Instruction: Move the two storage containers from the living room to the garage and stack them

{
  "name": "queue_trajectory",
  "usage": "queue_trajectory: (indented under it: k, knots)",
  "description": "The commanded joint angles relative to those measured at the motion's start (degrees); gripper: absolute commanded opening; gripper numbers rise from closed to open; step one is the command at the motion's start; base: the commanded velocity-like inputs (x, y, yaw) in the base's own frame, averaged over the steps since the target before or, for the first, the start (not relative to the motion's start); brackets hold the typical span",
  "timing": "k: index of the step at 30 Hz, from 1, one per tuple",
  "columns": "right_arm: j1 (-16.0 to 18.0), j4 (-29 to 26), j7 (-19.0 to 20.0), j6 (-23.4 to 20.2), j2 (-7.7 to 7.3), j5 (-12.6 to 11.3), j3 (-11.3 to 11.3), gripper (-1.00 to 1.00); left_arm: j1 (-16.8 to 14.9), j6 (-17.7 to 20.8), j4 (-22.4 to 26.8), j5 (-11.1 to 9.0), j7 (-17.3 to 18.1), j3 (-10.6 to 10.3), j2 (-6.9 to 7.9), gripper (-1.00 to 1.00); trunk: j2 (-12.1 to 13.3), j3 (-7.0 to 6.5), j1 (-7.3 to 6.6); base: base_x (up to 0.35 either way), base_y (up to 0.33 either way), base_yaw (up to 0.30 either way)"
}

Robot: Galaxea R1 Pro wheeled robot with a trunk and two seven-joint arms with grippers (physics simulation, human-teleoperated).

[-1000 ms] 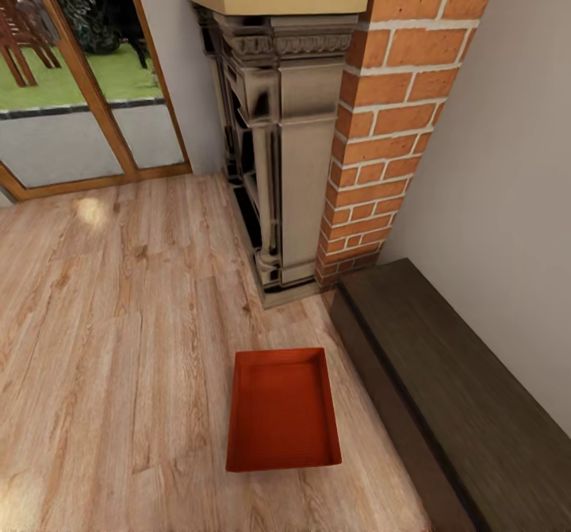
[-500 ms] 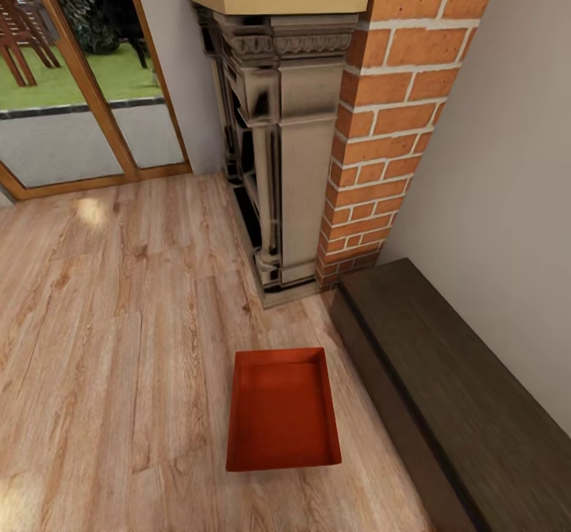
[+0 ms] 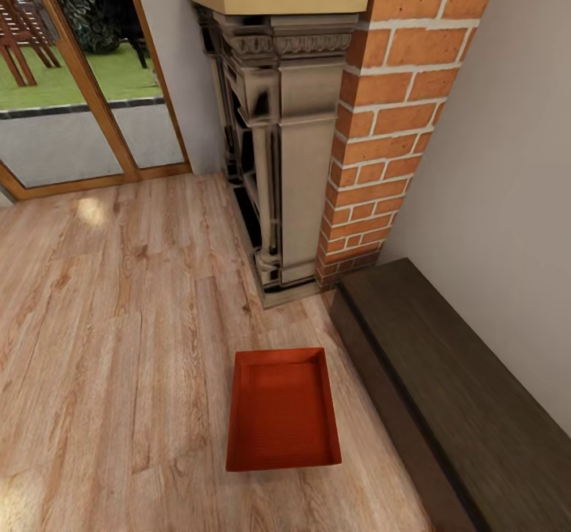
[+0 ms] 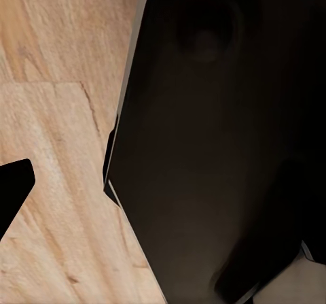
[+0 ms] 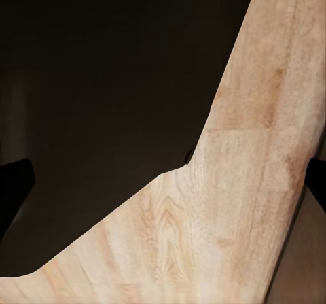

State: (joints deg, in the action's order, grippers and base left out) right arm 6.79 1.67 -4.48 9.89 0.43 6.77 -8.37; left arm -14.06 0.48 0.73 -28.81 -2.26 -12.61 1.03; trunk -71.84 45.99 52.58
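One storage container (image 3: pixel 283 411) sits on the plank floor (image 3: pixel 111 342), lower centre of head view, long axis running up-frame, beside the dark cabinet (image 3: pixel 456 393). Neither arm looks nearer. My fingers' opening: can't tell; nothing visibly held.

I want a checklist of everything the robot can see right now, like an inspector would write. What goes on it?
Surface: light wood plank floor, bare around the bin.
Job's things: one orange-red storage container sits flat on the planks, open side up, nothing inside; it lies beside the dark low cabinet with a strip of floor between them.
Clutter: nothing seen.
Pincers: the left wrist view shows one dark fingertip over planks; the right wrist view shows dark fingertips at both edges, wide apart, holding nothing.
Cables: nothing seen.
Surroundings: red brick fireplace with a carved surround, white wall, glass door onto a lawn.
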Motion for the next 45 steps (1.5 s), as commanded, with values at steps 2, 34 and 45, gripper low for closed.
queue_trajectory:
  k: [2, 34, 45]
  knots:
    - [0.1, 0.2, -0.6, 0.3, 0.09, 1.2, -0.5, 1.0, 0.0, 0.1, 0.1, -0.5, -0.2, -0.5, 0.02, 1.0, 0.0, 0.03, 0.0, 0.0, 0.0, 0.0]
    - [30.0, -15.1, -2.1, -11.4, 5.66, -1.3, 8.8, 1.0, -14.9, 22.7, 26.2, -0.6, -12.2, -0.4, 0.34, 1.0, 0.0, 0.03, 0.0, 0.0, 0.0, 0.0]
    - [31.5, -16.8, -2.1, -6.0, 8.18, -8.3, 9.6, 1.0, -22.0, 16.0, 25.4, -0.2, -12.1, -0.4, 0.19, 1.0, 0.0, 0.03, 0.0, 0.0, 0.0, 0.0]
